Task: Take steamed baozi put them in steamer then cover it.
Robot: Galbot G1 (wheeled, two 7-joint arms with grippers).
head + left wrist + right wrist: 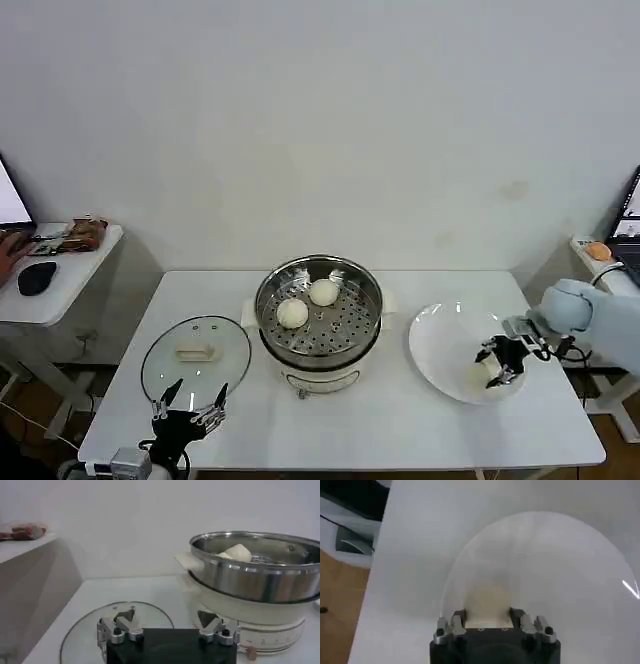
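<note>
Right gripper fingers around a half-hidden baozi on plate; left gripper wide.

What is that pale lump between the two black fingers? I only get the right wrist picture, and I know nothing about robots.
Observer: A steamed baozi. The head view shows the right gripper around it on the white plate.
Operator: Where will it go?
Observer: Probably the steamer at the middle of the table, beside the plate. Two baozi already lie in it.
Operator: Does the pot have a lid?
Observer: Yes, the glass cover lies flat on the table on the steamer's other side.
Operator: Is there a second arm?
Observer: Yes, the left gripper hangs open at the near edge of that cover.
</note>
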